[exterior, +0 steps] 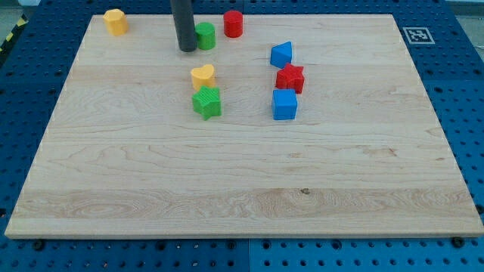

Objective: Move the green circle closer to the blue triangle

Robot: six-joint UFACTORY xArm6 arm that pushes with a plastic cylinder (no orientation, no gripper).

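Observation:
The green circle (206, 35) sits near the view's top, left of the red circle (233, 24). The blue triangle (281, 54) lies to the right and a little lower. My tip (187, 49) rests on the board right against the green circle's left side; the dark rod rises out of the view's top.
A red star (290, 78) and a blue cube (284, 104) lie below the blue triangle. A yellow heart (202, 76) and a green star (206, 103) lie below the green circle. A yellow block (115, 22) sits at the top left. The wooden board (242, 189) rests on a blue pegboard.

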